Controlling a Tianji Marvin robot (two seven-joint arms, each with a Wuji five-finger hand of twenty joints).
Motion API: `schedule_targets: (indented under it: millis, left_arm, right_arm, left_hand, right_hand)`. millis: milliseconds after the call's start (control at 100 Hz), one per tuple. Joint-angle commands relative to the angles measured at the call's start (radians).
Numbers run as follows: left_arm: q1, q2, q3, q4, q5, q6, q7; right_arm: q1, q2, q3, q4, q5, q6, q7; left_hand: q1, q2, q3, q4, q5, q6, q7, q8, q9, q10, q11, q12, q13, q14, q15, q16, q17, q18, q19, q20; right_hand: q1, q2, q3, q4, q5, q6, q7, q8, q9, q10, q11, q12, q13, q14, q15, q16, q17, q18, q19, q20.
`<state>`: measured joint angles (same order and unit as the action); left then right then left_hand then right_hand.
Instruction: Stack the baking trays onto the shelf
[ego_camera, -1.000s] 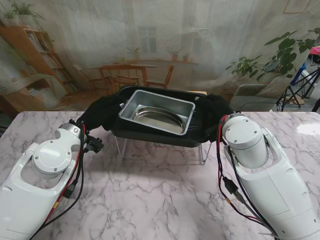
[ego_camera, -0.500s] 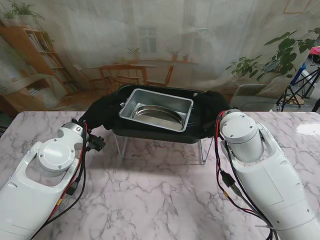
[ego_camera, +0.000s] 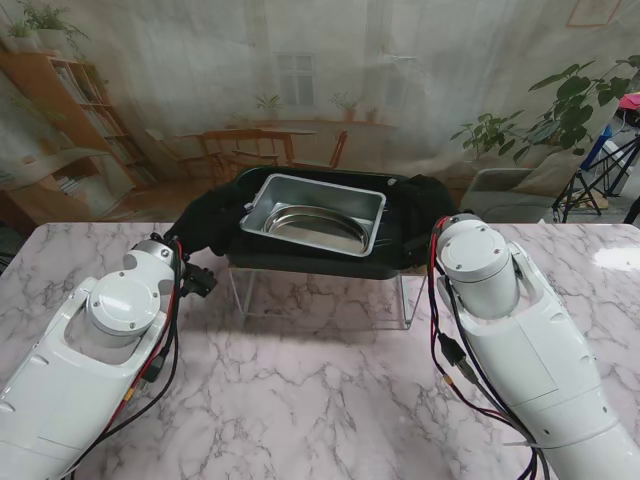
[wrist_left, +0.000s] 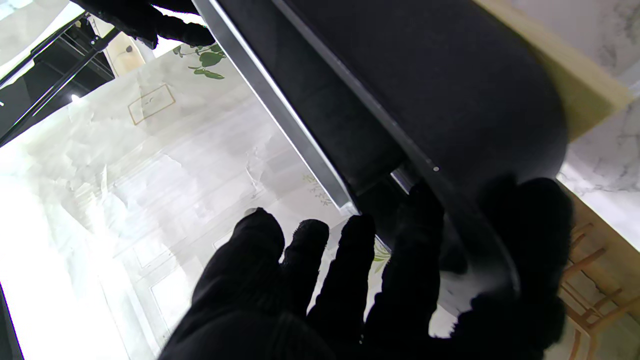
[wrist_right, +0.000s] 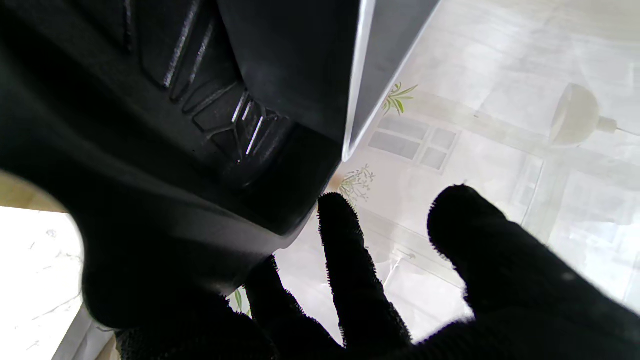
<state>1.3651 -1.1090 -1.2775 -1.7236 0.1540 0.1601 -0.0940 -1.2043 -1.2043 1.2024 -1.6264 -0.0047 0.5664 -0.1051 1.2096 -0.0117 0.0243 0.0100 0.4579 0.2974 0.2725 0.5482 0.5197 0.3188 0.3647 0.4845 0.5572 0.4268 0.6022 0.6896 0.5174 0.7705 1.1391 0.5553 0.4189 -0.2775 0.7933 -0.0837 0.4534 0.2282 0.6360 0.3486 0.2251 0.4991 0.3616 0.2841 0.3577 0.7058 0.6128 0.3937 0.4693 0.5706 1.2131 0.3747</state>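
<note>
Stand view, surface: white marble-patterned surface (ego_camera: 320, 400) carries the whole job; my two white arms come up from its near corners.
Shelf: clear wire-legged shelf (ego_camera: 322, 297) stands in the middle, far from me; its top is where the stack belongs, so the load hangs right over it.
Dark tray: black rectangular baking tray (ego_camera: 392, 252) is the widest piece, so it sits lowest and I hold it by its two short ends to keep it level. I cannot tell whether it already touches the shelf top.
Steel tray: shiny rectangular steel tray (ego_camera: 318, 213) nests inside the black one, and a shallower oval steel dish (ego_camera: 318, 226) lies inside that. Nesting lets one lift carry all three.
Left hand: my black-gloved left hand (ego_camera: 205, 228) is clamped on the tray's left end; the wrist view shows my thumb against the outer wall and my fingers (wrist_left: 345, 270) spread along the rim.
Right hand: my right hand (ego_camera: 432, 215) grips the right end, thumb pressed on the wall, other fingers (wrist_right: 350, 260) splayed loose beyond it.
Judgement: set-down looks near.
</note>
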Motion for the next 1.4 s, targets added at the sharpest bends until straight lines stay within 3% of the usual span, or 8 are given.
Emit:
schedule_targets:
  millis: [0,240,360,450,640,760,1030,1390]
  left_arm:
    - [-0.019,-0.033,0.033,-0.025,-0.011,-0.011,-0.021]
    - [-0.031,-0.039,0.049,-0.005,-0.02,-0.001,-0.008]
    - [-0.034,-0.04,0.054,0.0,-0.019,0.001,-0.006]
    - [-0.03,-0.04,0.053,-0.006,-0.017,0.007,-0.003]
    - [-0.013,-0.036,0.043,-0.023,-0.017,0.01,-0.015]
    - [0.001,-0.032,0.029,-0.035,-0.019,0.012,-0.026]
    - [0.04,-0.027,-0.019,-0.06,-0.011,-0.004,-0.026]
    - [0.064,-0.022,-0.057,-0.079,-0.006,-0.019,-0.036]
  right_arm:
    - [0.008,-0.037,-0.024,-0.022,0.02,-0.028,0.018]
    - [0.017,-0.035,-0.016,0.001,0.012,-0.055,0.018]
    - [0.019,-0.029,-0.013,0.003,0.003,-0.059,0.034]
    - [0.018,-0.024,-0.009,0.004,-0.002,-0.063,0.047]
    - [0.01,-0.013,0.007,0.005,-0.011,-0.085,0.074]
    - [0.0,-0.007,0.018,-0.002,-0.019,-0.092,0.084]
    - [-0.036,0.006,0.06,-0.032,-0.064,-0.125,0.09]
    - [-0.073,0.018,0.101,-0.062,-0.092,-0.154,0.102]
  left_hand:
    - [0.068,0.001,0.014,0.012,0.008,-0.019,0.017,0.002,-0.046,-0.033,0.018,-0.008,0.009,-0.01,0.02,0.002,-0.063,-0.575,0.049,-0.037]
    - [0.065,0.002,0.011,0.011,0.004,-0.022,0.018,0.0,-0.049,-0.036,0.019,-0.01,0.007,-0.013,0.019,0.001,-0.067,-0.577,0.046,-0.038]
    - [0.054,0.007,0.007,0.012,-0.003,-0.024,0.013,-0.005,-0.057,-0.038,0.015,-0.013,-0.003,-0.013,0.012,-0.002,-0.078,-0.576,0.04,-0.039]
    - [0.043,0.013,0.004,0.013,-0.006,-0.026,0.005,-0.014,-0.065,-0.041,0.009,-0.016,-0.019,-0.016,-0.002,-0.009,-0.092,-0.576,0.029,-0.042]
    - [-0.061,0.048,-0.022,0.028,-0.021,-0.041,-0.041,-0.053,-0.117,-0.058,-0.057,-0.064,-0.086,-0.028,-0.086,-0.067,-0.178,-0.528,-0.024,-0.039]
    - [-0.128,0.051,-0.041,0.016,-0.032,-0.05,-0.067,-0.096,-0.156,-0.069,-0.101,-0.091,-0.134,-0.034,-0.14,-0.107,-0.243,-0.495,-0.064,-0.038]
    - [-0.171,0.044,-0.043,0.007,-0.042,-0.055,-0.091,-0.108,-0.175,-0.071,-0.139,-0.11,-0.148,-0.032,-0.166,-0.131,-0.261,-0.479,-0.083,-0.036]
    - [-0.218,0.031,-0.044,0.0,-0.051,-0.101,-0.123,-0.123,-0.194,-0.108,-0.237,-0.193,-0.158,-0.024,-0.221,-0.185,-0.277,-0.434,-0.126,-0.044]
  right_hand:
    - [0.031,-0.025,0.028,-0.018,-0.031,-0.044,0.016,0.002,0.062,-0.267,0.397,0.076,0.196,-0.485,-0.008,-0.017,-0.088,-0.299,-0.014,-0.005]
    - [0.024,-0.026,0.029,-0.019,-0.038,-0.057,0.024,0.0,0.059,-0.282,0.396,0.076,0.177,-0.499,-0.021,-0.021,-0.119,-0.302,-0.027,-0.006]
    - [0.006,-0.02,0.007,-0.018,-0.064,-0.109,0.034,0.002,0.046,-0.318,0.379,0.068,0.116,-0.521,-0.075,-0.042,-0.233,-0.213,-0.085,-0.019]
    - [-0.003,-0.014,-0.013,-0.015,-0.079,-0.146,0.047,0.009,0.042,-0.336,0.367,0.064,0.087,-0.527,-0.125,-0.059,-0.288,-0.184,-0.128,-0.025]
    - [-0.022,0.003,-0.056,-0.01,-0.1,-0.189,0.047,0.016,0.009,-0.363,0.326,0.047,0.03,-0.551,-0.24,-0.097,-0.361,-0.179,-0.246,-0.025]
    - [-0.042,0.007,-0.073,-0.009,-0.115,-0.204,0.039,0.017,-0.011,-0.368,0.299,0.035,0.001,-0.56,-0.3,-0.121,-0.392,-0.186,-0.316,-0.025]
    - [-0.062,0.018,-0.095,-0.007,-0.155,-0.221,0.031,0.019,-0.027,-0.377,0.287,0.03,-0.015,-0.567,-0.337,-0.133,-0.409,-0.199,-0.364,-0.017]
    - [-0.069,0.012,-0.099,-0.005,-0.156,-0.224,0.031,0.019,-0.029,-0.38,0.284,0.028,-0.013,-0.566,-0.35,-0.133,-0.408,-0.199,-0.382,0.004]
